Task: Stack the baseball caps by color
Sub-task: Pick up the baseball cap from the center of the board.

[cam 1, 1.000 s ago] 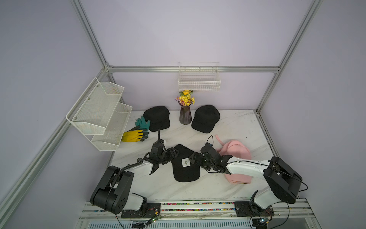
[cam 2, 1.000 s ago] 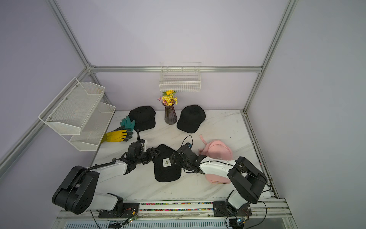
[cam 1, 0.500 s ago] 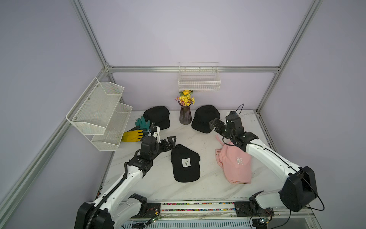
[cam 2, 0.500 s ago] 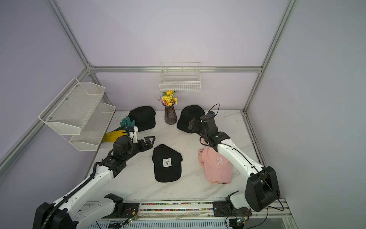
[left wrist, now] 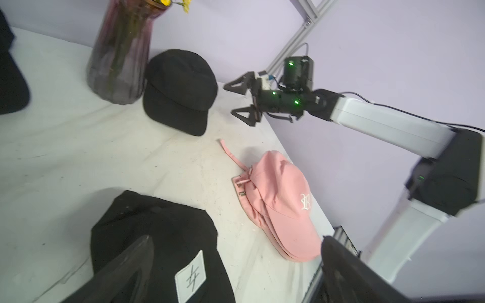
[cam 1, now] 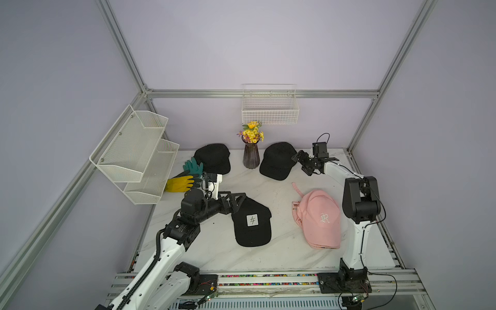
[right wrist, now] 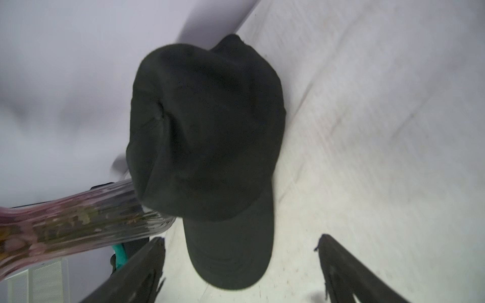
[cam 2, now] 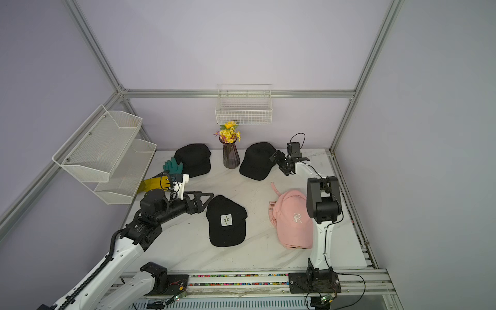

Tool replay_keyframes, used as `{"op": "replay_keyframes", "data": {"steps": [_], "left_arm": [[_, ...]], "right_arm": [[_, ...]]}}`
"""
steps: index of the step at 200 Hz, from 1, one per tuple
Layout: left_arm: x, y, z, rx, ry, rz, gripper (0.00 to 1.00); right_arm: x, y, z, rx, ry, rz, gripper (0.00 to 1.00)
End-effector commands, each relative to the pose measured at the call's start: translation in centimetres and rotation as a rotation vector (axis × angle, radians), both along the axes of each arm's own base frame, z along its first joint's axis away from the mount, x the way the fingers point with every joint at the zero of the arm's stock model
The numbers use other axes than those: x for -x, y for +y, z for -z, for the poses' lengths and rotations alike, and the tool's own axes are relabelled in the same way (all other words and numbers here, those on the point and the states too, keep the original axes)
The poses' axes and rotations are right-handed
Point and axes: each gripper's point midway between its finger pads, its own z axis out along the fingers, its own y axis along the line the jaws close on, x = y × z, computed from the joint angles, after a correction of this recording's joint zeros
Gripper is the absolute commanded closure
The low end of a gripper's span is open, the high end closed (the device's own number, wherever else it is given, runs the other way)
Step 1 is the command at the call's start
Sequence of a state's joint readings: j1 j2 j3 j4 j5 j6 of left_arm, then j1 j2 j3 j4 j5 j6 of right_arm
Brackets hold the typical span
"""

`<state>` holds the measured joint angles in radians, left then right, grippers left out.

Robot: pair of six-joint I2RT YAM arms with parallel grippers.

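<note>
Pink caps (cam 1: 320,218): stacked in one pile on the right side of the white marbled table (cam 1: 214,249), brims turned toward the front edge; white embroidered letters are shown on the top cap, and layered brims are seen at the pile's edge, though their number cannot be told
Patch cap (cam 1: 251,222): black, marked with a white square patch, laid flat and alone at the middle front, well apart from the pink pile
Back-right black cap (cam 1: 276,161): set near the back wall, just beside the vase (cam 1: 251,158), brim pointed forward
Back-left black cap (cam 1: 213,158): placed on the other side of the vase, just beside the teal glove (cam 1: 193,166), with the yellow glove (cam 1: 181,183) laid in front
Left gripper (cam 1: 240,203): fingers are spread wide and nothing is held; it is held high above the table, to the left of and above the patch cap
Right gripper (cam 1: 299,166): fingers are spread wide and nothing is gripped; it is held just beside the back-right black cap, on its right
</note>
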<state>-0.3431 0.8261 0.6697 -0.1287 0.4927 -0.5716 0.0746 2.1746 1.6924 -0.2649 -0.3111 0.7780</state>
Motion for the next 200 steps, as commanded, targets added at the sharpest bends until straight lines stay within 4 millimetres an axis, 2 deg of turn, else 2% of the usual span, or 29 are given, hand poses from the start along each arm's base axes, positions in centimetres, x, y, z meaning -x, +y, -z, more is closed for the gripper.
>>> {"op": "replay_keyframes", "data": {"steps": [1,34,61,85,126,153,175,200], "left_arm": [[1.9,-1.3,-2.2,0.014,-0.074,0.128,0.0],[1.1,-0.6,-0.4,-0.052,-0.052,0.075,0.0],[0.4,-0.4,1.1,-0.085,-0.015,0.057,0.0],[-0.2,-0.6,1.9,-0.095,0.003,0.051,0.0],[-1.0,-0.7,2.5,-0.097,0.024,0.041,0.0],[-1.2,-0.7,2.7,-0.091,0.034,0.033,0.0],[-1.2,-0.4,2.8,-0.092,0.041,0.013,0.0],[-0.9,-0.2,2.7,-0.08,0.039,0.003,0.0]], "right_arm": [[-2.8,-0.6,-1.0,0.021,-0.058,-0.021,0.09],[-6.1,-0.6,0.4,0.086,-0.102,-0.089,0.11],[-8.0,0.6,1.1,0.056,-0.128,-0.149,0.17],[-9.2,1.3,1.5,0.023,-0.153,-0.177,0.29],[-9.8,1.7,1.9,0.001,-0.161,-0.189,0.62],[-9.3,1.8,0.5,0.021,-0.182,-0.21,0.78],[-8.5,2.0,-1.6,0.037,-0.221,-0.253,1.0],[-6.9,2.6,-4.5,0.035,-0.271,-0.299,1.0]]}}
